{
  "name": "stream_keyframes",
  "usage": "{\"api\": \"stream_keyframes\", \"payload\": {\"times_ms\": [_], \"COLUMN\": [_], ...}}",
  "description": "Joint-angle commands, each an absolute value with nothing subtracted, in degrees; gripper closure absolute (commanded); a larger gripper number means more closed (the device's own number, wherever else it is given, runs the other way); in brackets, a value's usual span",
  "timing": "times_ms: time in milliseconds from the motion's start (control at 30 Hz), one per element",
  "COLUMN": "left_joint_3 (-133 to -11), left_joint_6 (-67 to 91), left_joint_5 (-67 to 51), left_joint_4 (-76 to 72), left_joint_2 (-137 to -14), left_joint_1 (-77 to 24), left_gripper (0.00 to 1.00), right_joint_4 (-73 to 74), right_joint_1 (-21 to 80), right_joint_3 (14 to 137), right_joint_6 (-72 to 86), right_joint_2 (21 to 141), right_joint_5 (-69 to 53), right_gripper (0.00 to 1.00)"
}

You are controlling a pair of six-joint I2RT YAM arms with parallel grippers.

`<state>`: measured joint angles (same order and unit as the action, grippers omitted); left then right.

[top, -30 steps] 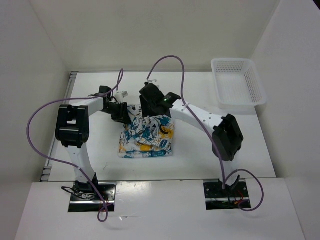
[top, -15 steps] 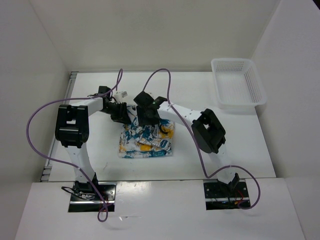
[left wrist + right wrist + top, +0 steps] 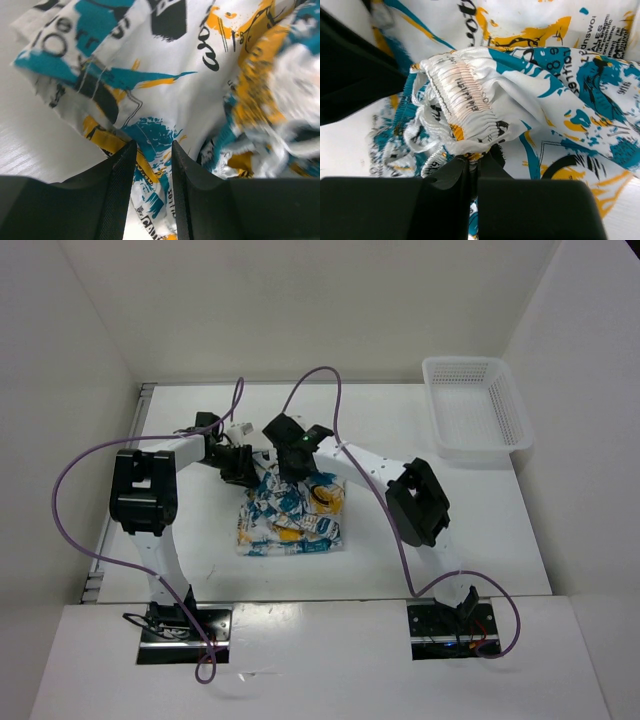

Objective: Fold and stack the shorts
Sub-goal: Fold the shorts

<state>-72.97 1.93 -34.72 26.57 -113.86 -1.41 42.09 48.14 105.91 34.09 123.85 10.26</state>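
Observation:
The printed shorts (image 3: 292, 522) lie crumpled in the middle of the table. My left gripper (image 3: 243, 468) is at their far left corner. In the left wrist view its jaws (image 3: 152, 190) stand partly apart with the shorts (image 3: 165, 75) lying beyond them, not held. My right gripper (image 3: 297, 472) is at the far edge of the shorts, close beside the left one. In the right wrist view it (image 3: 473, 165) is shut on a bunched piece of fabric just under the gathered elastic waistband (image 3: 465, 100).
A white mesh basket (image 3: 475, 410) stands at the far right of the table. Purple cables (image 3: 330, 375) loop above both arms. The enclosure walls rise close on the left, right and back.
The right arm swung left and down onto the far edge of the shorts and its jaws closed on the fabric. The left arm stayed where it was.

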Motion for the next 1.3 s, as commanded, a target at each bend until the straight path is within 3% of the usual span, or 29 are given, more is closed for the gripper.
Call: {"api": "stream_keyframes", "payload": {"times_ms": [0,367,533,633,733,767,833,1033,1100,1167,1200,1267], "left_joint_3": [-70.3,-68.6,-67.5,-67.5,-68.0,-69.3,-70.3,-75.1,-76.2,-77.0,-77.5,-77.5], "left_joint_6": [0.0,0.0,0.0,0.0,0.0,0.0,0.0,0.0,0.0,0.0,0.0,0.0], "left_joint_5": [-28.7,-29.3,-29.3,-29.3,-29.3,-29.3,-29.3,-29.3,-29.3,-29.3,-28.7,-28.7], "left_joint_4": [28.1,27.6,27.1,27.8,29.8,31.1,32.8,36.2,36.9,37.6,37.6,38.1], "left_joint_2": [-116.5,-115.9,-114.8,-113.4,-111.8,-110.4,-108.7,-105.7,-105.0,-103.1,-102.4,-99.9], "left_joint_1": [-0.4,-0.4,0.6,2.1,4.2,4.7,5.6,8.6,9.2,9.8,9.8,9.8], "left_gripper": [0.57,0.58,0.58,0.58,0.58,0.58,0.58,0.57,0.55,0.55,0.55,0.64], "right_joint_4": [44.6,57.6,60.1,61.6,62.2,62.2,62.2,62.2,62.2,62.2,62.2,59.3], "right_joint_1": [49.9,54.6,54.6,54.6,54.6,54.6,54.6,55.1,55.1,55.1,54.5,53.0], "right_joint_3": [113.5,138.8,142.1,143.7,144.2,144.2,144.8,145.8,144.8,144.8,143.6,141.4], "right_joint_6": [32.2,26.8,27.3,27.3,28.6,28.6,28.6,27.4,27.4,28.3,28.9,29.6], "right_joint_2": [120.5,131.7,136.0,137.2,137.8,137.8,137.8,136.7,135.2,134.0,133.2,129.3], "right_joint_5": [11.3,13.3,13.3,14.7,15.7,15.7,14.5,11.5,11.5,13.3,13.8,14.8], "right_gripper": [0.99,0.95,0.94,0.79,0.71,0.60,0.57,0.34,0.37,0.49,0.68,0.85]}}
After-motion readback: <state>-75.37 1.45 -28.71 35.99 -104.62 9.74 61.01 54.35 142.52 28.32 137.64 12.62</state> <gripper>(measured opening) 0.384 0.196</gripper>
